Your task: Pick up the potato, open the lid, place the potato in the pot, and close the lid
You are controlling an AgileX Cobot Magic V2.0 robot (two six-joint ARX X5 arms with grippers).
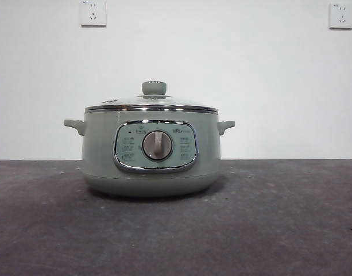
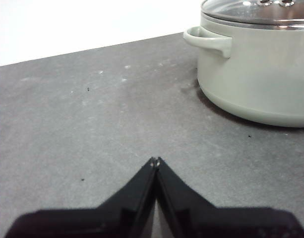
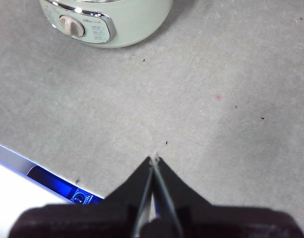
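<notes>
Sitting lidded: pot, lid | wrist views only: left gripper, right gripper closed, empty

— Where was the left gripper?

— It hung low over the tabletop, its two black jaws pressed together tip to tip, nothing between them. The tips met in a sharp point, with a small pale fleck on each.

— And the right gripper?

— Much the same: jaws closed to a point, empty, looking down from higher up. A thin sliver of light showed along the seam lower down, but the tips touched.

— Did either arm show in the front view?

— No, neither one reached into it. Only the wrist cameras caught them, each showing its own jaws and the dark block of the gripper body behind them.
</notes>
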